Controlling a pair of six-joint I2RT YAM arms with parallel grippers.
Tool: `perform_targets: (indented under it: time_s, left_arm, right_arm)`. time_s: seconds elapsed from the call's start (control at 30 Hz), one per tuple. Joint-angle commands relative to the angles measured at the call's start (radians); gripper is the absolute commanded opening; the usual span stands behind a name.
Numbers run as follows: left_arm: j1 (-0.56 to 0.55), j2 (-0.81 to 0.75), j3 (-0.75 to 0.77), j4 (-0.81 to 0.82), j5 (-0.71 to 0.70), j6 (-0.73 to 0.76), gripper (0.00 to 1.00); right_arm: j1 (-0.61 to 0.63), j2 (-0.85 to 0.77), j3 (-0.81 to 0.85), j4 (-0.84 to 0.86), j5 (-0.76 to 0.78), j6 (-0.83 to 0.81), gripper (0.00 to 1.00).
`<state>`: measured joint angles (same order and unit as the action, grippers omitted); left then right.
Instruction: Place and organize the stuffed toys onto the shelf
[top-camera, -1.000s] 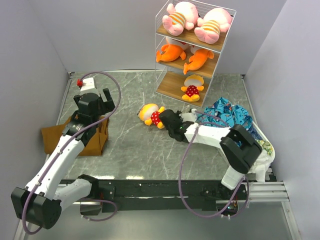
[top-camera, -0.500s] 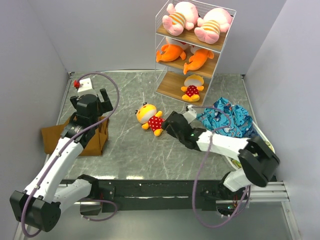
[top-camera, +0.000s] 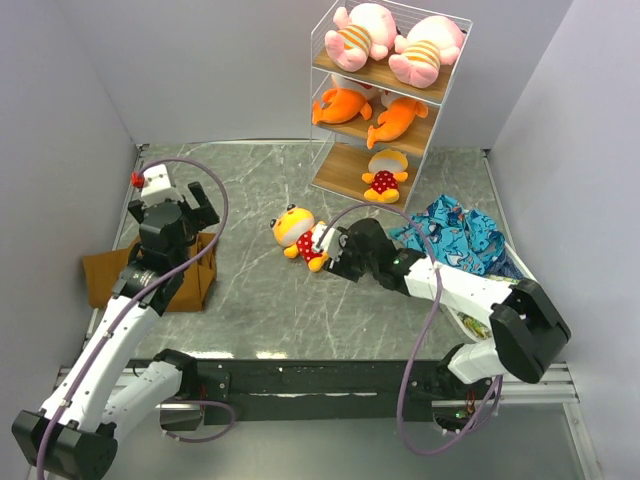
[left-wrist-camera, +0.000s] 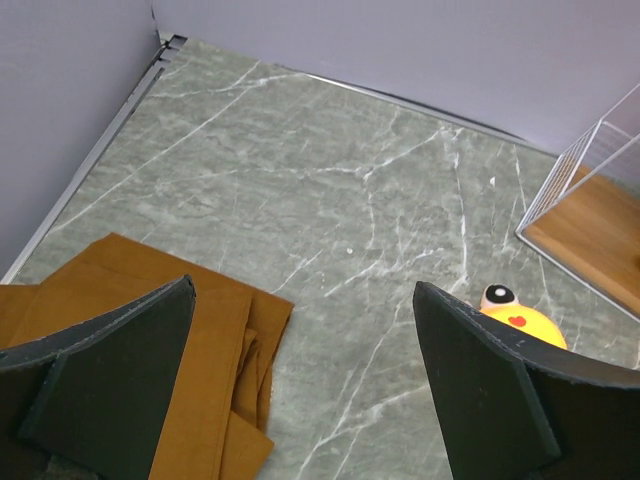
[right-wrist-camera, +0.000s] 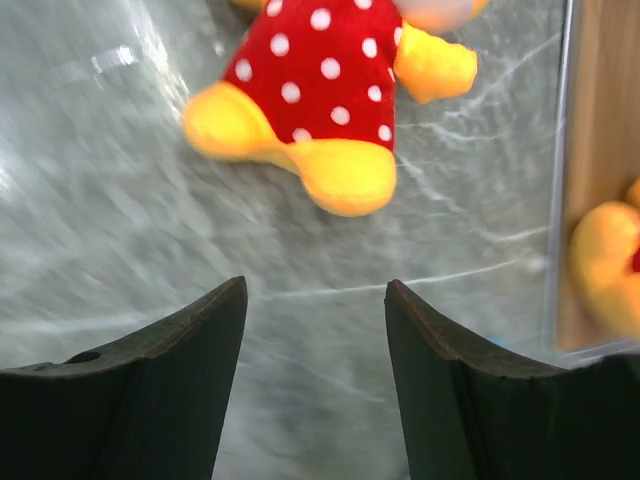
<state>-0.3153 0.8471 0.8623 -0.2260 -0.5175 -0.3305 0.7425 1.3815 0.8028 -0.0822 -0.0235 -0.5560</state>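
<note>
- On top of a grey marble table, seen from above, plain pale walls close in the left, back and right sides.
- At the back right stands the shelf, with three wooden boards.
- The top board holds two pink toys. The middle board holds two orange fish toys. The bottom board holds one yellow toy in a red dotted shirt.
- A loose toy, yellow with the same kind of shirt, lies on the bare table in front of the shelf and a bit to its left.
- The right gripper is just beside the loose toy, with its tips pointing at it.
- A blue cloth lies crumpled by the right wall. A brown cloth lies folded by the left wall.
- The left gripper hangs over the back of the brown cloth, with its jaws wide and holding nothing.
- In the left wrist view, the two dark fingers are far apart with table and part of the brown cloth between them.
- The table there is grey with thin white lines, and a metal strip runs where it meets the wall.
- The brown cloth is at the lower left. The loose toy's head peeks out beside the right finger, and a shelf corner shows at the right edge.
- In the right wrist view, the fingers are apart, with only shiny, blurry table between them.
- The loose toy's dotted shirt and legs lie just past the tips, not touching them.
- At the right edge are the bottom board and part of the yellow toy on it.
</note>
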Motion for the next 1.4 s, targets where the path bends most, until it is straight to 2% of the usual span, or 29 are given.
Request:
perform_targets:
  time_s: [0.0,0.03,0.1,0.13,0.17,0.23,0.63,0.7,0.8,0.9,0.97,1.0,1.03,1.07,1.17,1.3,1.37]
  left_arm:
    - [0.002,-0.016,0.0,0.062,-0.009,0.005,0.97]
    - [0.002,-0.017,-0.005,0.063,-0.015,0.007,0.97]
    - [0.002,-0.029,-0.006,0.068,-0.03,0.007,0.96]
    - [0.002,-0.032,-0.006,0.067,-0.035,0.007,0.96]
    - [0.002,-0.039,-0.005,0.065,-0.035,0.007,0.96]
    - [0.002,-0.048,-0.006,0.066,-0.024,0.004,0.96]
    - [0.002,-0.06,-0.003,0.065,0.01,-0.008,0.96]
    - [0.002,-0.06,-0.003,0.063,0.01,-0.011,0.96]
    - [0.002,-0.065,-0.002,0.059,0.004,-0.013,0.96]
    - [0.002,-0.072,-0.008,0.063,-0.01,-0.013,0.96]
    - [0.002,-0.079,-0.012,0.06,-0.012,-0.018,0.96]
    - [0.002,-0.079,-0.012,0.06,-0.01,-0.022,0.96]
    - [0.002,-0.08,-0.013,0.059,-0.006,-0.022,0.97]
    - [0.002,-0.08,-0.013,0.059,-0.006,-0.022,0.96]
    - [0.004,-0.08,-0.011,0.06,-0.022,-0.022,0.96]
    - [0.002,-0.082,-0.014,0.056,-0.041,-0.025,0.96]
    - [0.002,-0.082,-0.016,0.06,-0.039,-0.025,0.96]
  right_arm:
    - [-0.049,0.039,0.096,-0.056,-0.142,-0.442,0.63]
    - [-0.048,0.045,0.092,-0.051,-0.173,-0.537,0.63]
    - [-0.042,0.07,0.066,0.025,-0.223,-0.579,0.62]
    - [-0.037,0.077,0.05,0.15,-0.234,-0.578,0.62]
    - [-0.029,0.091,0.02,0.191,-0.262,-0.597,0.62]
    - [-0.014,0.108,0.003,0.266,-0.245,-0.652,0.62]
    - [0.011,0.276,0.061,0.164,-0.243,-0.791,0.6]
    - [0.011,0.306,0.068,0.189,-0.224,-0.795,0.6]
    - [0.011,0.355,0.058,0.327,-0.19,-0.797,0.58]
    - [0.011,0.407,0.056,0.456,-0.165,-0.771,0.5]
    - [0.0,0.413,0.041,0.493,-0.209,-0.727,0.39]
    - [0.0,0.41,0.038,0.515,-0.201,-0.707,0.29]
    - [0.001,0.401,0.021,0.591,-0.188,-0.656,0.07]
    - [0.001,0.392,0.006,0.631,-0.176,-0.636,0.0]
    - [0.009,0.346,-0.02,0.716,-0.093,-0.552,0.0]
    - [0.009,0.275,-0.004,0.662,0.015,-0.383,0.0]
    - [0.009,0.26,0.048,0.619,0.146,-0.328,0.0]
